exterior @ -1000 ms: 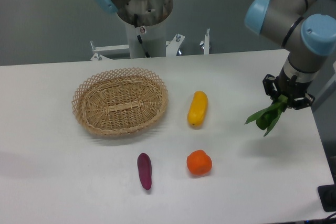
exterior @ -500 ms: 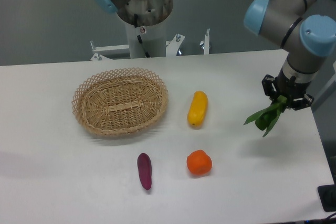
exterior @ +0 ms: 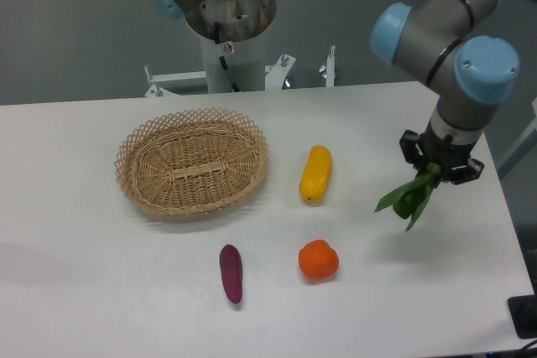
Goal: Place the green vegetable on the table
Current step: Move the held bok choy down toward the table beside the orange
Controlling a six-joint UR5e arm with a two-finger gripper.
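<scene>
You have one green leafy vegetable with dark leaves [exterior: 406, 197], hanging at about three o'clock on the large white matte tabletop [exterior: 101, 291], leaves drooping down and to the left, its stem end pinched between the fingers of the black two-finger gripper [exterior: 439, 163]. The gripper is clamped on that stem.

Count the rest: one oval woven wicker basket [exterior: 192, 162] at ten o'clock; one yellow oblong vegetable [exterior: 316, 173] near the centre, just right of the basket; one round orange fruit [exterior: 319, 259] at six o'clock, below the yellow one; and one small purple eggplant-shaped vegetable [exterior: 231, 272] at seven o'clock, left of the orange.

Against the frame half a second ago, the gripper and its vegetable have shifted left and a little lower, toward the table's middle. The other four things lie where they were.
</scene>
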